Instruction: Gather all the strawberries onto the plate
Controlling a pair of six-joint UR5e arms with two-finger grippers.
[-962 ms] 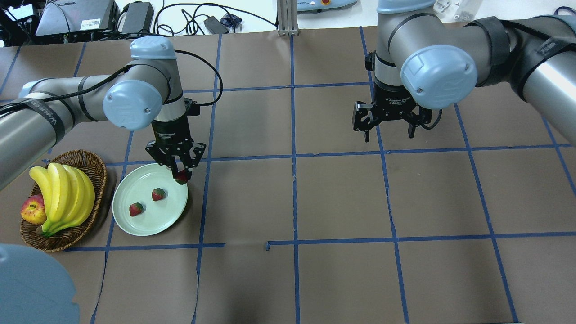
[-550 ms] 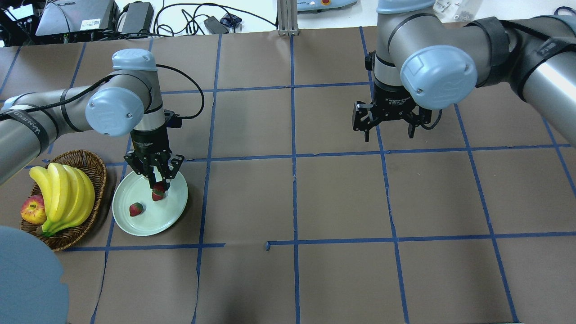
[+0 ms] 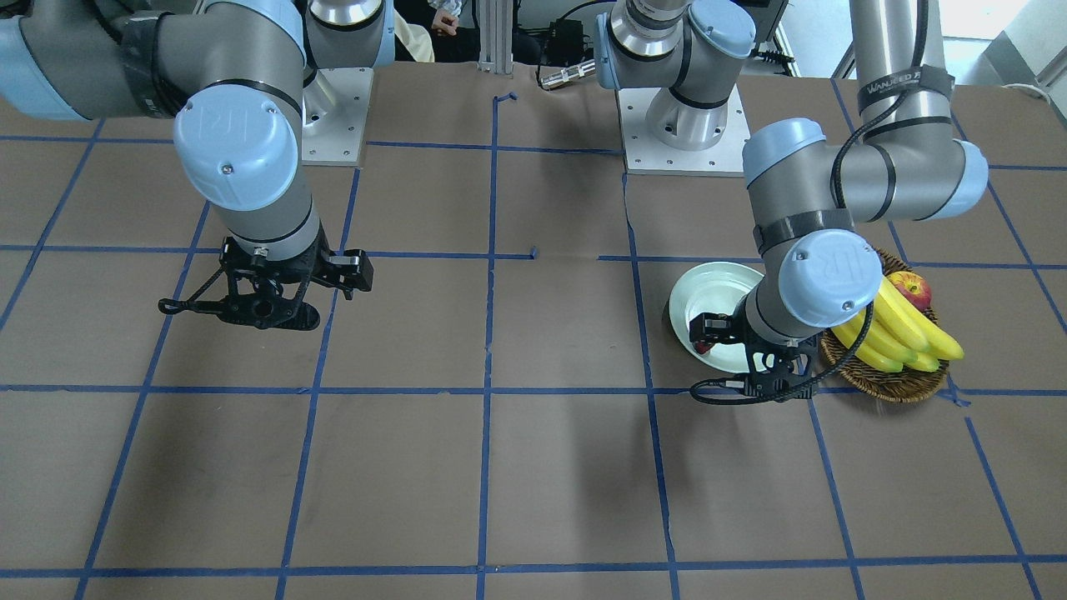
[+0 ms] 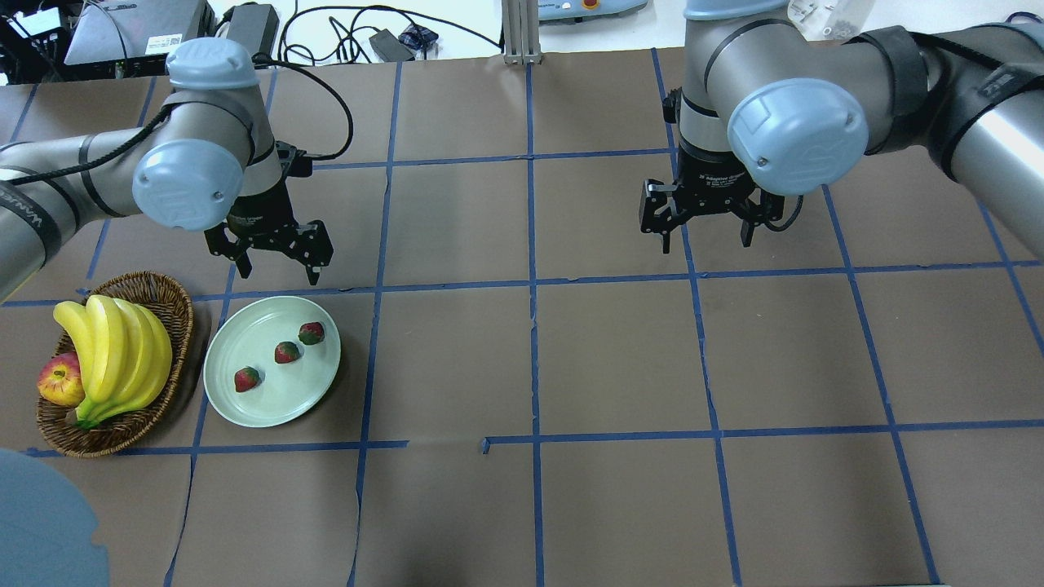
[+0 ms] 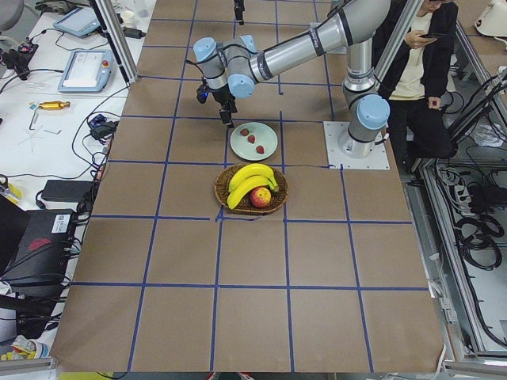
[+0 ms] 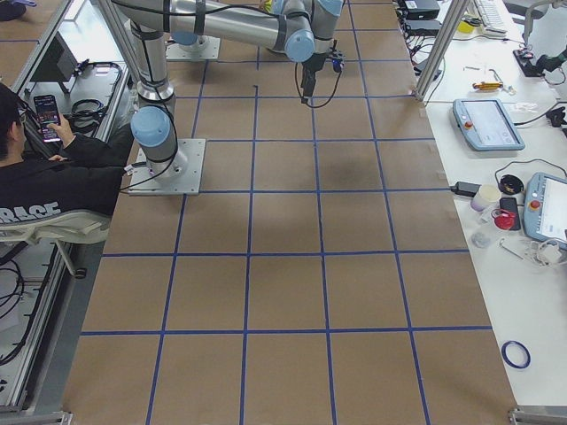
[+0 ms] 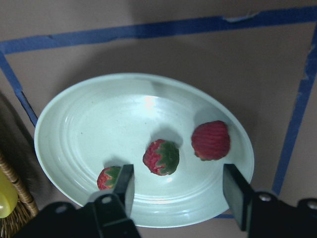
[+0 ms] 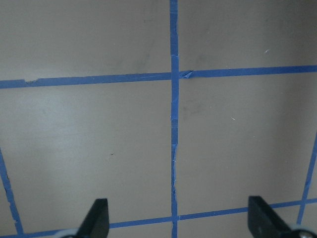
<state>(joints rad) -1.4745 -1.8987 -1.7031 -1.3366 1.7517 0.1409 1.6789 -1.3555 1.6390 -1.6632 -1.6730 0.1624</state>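
Three red strawberries lie on the pale mint-green plate [image 4: 245,408]: one near its far right rim [image 4: 311,333], one in the middle [image 4: 286,352], one to the near left [image 4: 246,379]. The left wrist view shows all three [image 7: 211,141], [image 7: 161,157], [image 7: 108,177] resting on the plate [image 7: 109,114]. My left gripper [image 4: 277,273] is open and empty, raised above the table just beyond the plate's far rim. My right gripper [image 4: 705,244] is open and empty, hanging over bare table far to the right; its wrist view [image 8: 178,218] shows only paper and tape.
A brown wicker basket [image 4: 167,295] stands just left of the plate, holding a bunch of bananas [image 4: 114,350] and a red apple [image 4: 59,381]. Blue tape lines grid the brown table cover. Cables and devices lie beyond the far edge.
My left gripper carried the third strawberry over the plate, let it go there, opened, and drew back and up past the plate's far rim. The right arm barely moved.
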